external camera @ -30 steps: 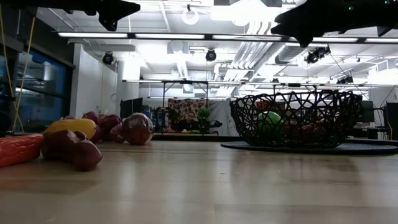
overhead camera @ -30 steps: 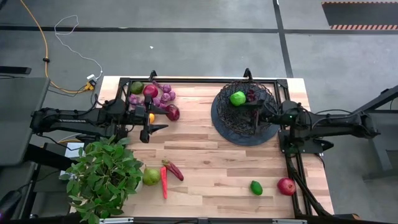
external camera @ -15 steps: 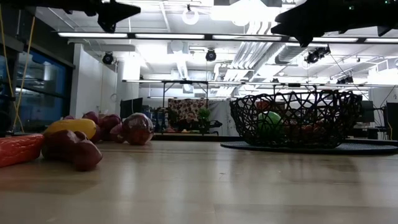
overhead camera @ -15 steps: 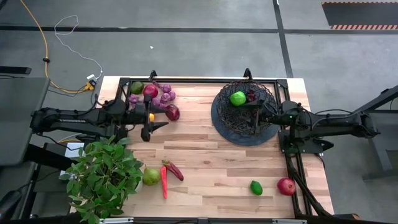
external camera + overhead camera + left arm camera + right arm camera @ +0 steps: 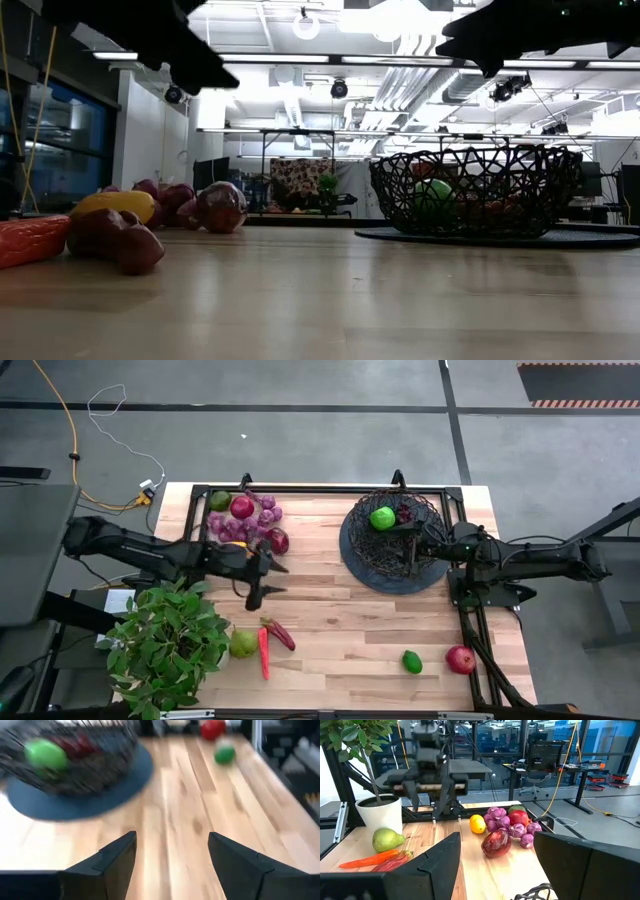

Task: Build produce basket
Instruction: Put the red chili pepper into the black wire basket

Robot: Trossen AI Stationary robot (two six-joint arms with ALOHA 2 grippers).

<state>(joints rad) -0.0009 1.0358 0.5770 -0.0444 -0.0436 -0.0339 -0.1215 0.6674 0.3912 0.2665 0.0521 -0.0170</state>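
The black wire basket (image 5: 395, 545) stands at the far right on a dark round base and holds a lime (image 5: 382, 517) and something dark red. My right gripper (image 5: 412, 541) hovers open above it. At the far left lies a pile of produce: grapes (image 5: 257, 520), red apples (image 5: 242, 507), a green fruit (image 5: 220, 501). A pear (image 5: 243, 644) and chilli peppers (image 5: 268, 642) lie near left. A lime (image 5: 412, 661) and a red apple (image 5: 460, 659) lie near right. My left gripper (image 5: 267, 582) hangs open and empty over bare wood, between the pile and the chillies.
A leafy potted plant (image 5: 170, 645) fills the near left corner, close beside my left arm. A black frame (image 5: 470, 625) runs along the table's right edge. Bare wood (image 5: 340, 630) lies between the chillies and the near-right fruit.
My left gripper has swung away from the produce pile toward the table's middle and near edge, sinking and tipping its fingers downward. It stays open. Almost all of this happened in the last half second.
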